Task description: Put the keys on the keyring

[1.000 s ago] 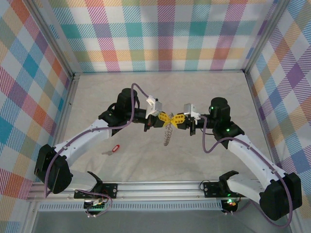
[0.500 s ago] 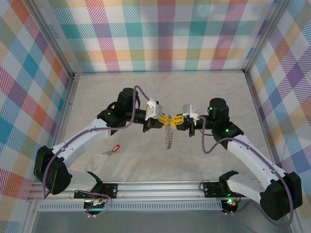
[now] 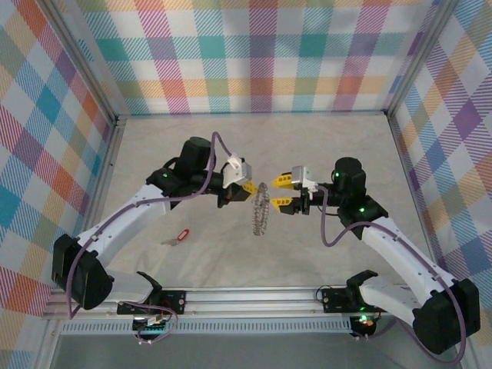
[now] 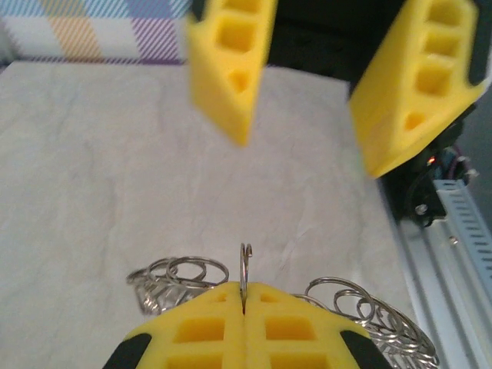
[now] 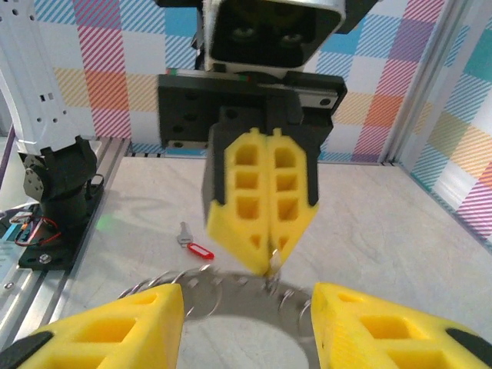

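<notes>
From above, the left tool (image 3: 247, 187) is clamped shut on the one keyring (image 3: 260, 211) over the mid-surface (image 3: 346, 146), walls (image 3: 69, 138) well apart, with the right tool (image 3: 278, 192) open and empty just right of it and one red-tagged key (image 3: 182, 235) lying near-left; in the left wrist view, the ring's wire is pinched in the shut tool; in the right wrist view, the parted tool flanks the ring.

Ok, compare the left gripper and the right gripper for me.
The left gripper is shut, pinching the keyring; the right gripper is open and grips nothing. The keyring hangs from the left gripper, not from the right gripper. Both have yellow fingers and face each other.
</notes>
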### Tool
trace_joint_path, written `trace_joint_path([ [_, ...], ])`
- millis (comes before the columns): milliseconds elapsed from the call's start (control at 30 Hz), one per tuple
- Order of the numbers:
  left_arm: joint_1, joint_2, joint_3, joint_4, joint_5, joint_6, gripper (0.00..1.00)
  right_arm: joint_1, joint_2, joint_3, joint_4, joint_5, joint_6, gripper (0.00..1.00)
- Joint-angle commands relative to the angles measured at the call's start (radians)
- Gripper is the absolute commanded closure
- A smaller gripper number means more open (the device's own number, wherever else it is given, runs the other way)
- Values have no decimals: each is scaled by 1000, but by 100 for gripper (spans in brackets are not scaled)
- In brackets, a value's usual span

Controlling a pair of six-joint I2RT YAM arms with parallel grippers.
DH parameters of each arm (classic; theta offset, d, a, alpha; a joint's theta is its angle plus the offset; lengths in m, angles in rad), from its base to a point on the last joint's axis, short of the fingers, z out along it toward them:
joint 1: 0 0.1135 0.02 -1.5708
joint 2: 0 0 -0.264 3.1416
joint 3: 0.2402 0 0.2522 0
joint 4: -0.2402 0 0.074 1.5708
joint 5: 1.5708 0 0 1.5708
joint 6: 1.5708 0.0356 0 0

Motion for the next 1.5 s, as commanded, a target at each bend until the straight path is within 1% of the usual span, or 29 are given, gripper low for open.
trace_joint_path([
  [0,76,-70,51,-88,-14,36,100,10,47,77,-150,-47,-114,52],
  [67,120,-84,52,-104,-40,5,100,46,108,177,-356,-42,-235,52],
  [100,143,-93,51,-117,-51,-6,100,64,134,216,-424,-40,-288,52],
  [133,164,-100,47,-128,-66,-14,100,83,148,227,-439,-25,-313,52],
  [200,196,-115,35,-143,-98,-22,100,102,161,197,-358,-30,-289,52],
  [267,234,-133,22,-148,-125,-36,100,130,180,153,-222,-35,-228,51],
  [300,251,-140,15,-143,-156,-51,100,156,204,153,-190,-42,-213,51],
  [367,273,-141,20,-147,-250,-92,100,221,275,198,-208,-28,-237,51],
  [400,290,-138,24,-157,-278,-110,100,261,317,224,-218,-11,-252,51],
  [500,337,-144,10,-148,-295,-151,100,350,446,267,-161,-6,-261,51],
  [567,362,-145,1,-136,-342,-192,100,400,551,324,-137,1,-284,52],
  [667,413,-118,30,-185,-417,-247,100,471,707,439,-140,40,-343,54],
  [733,452,-108,39,-203,-448,-273,100,512,792,491,-98,83,-353,54],
  [833,479,-119,29,-194,-499,-277,100,572,895,544,-57,189,-399,54],
  [867,486,-120,28,-193,-503,-276,100,581,923,562,-55,200,-405,54],
  [1000,528,-116,27,-184,-514,-298,100,588,1052,671,-95,169,-367,55],
  [1033,543,-112,27,-180,-512,-305,100,592,1073,678,-82,171,-357,55],
  [1100,567,-105,25,-176,-502,-314,100,601,1106,672,-23,207,-348,52],
  [1133,578,-102,24,-174,-498,-318,100,606,1128,688,-26,223,-351,51],
  [1300,617,-103,8,-158,-477,-335,100,609,1256,857,-144,248,-366,51],
  [1367,625,-108,-3,-150,-470,-341,100,616,1296,939,-227,253,-399,53],
  [1467,633,-114,-14,-152,-463,-345,100,621,1342,1035,-334,288,-406,55],
])
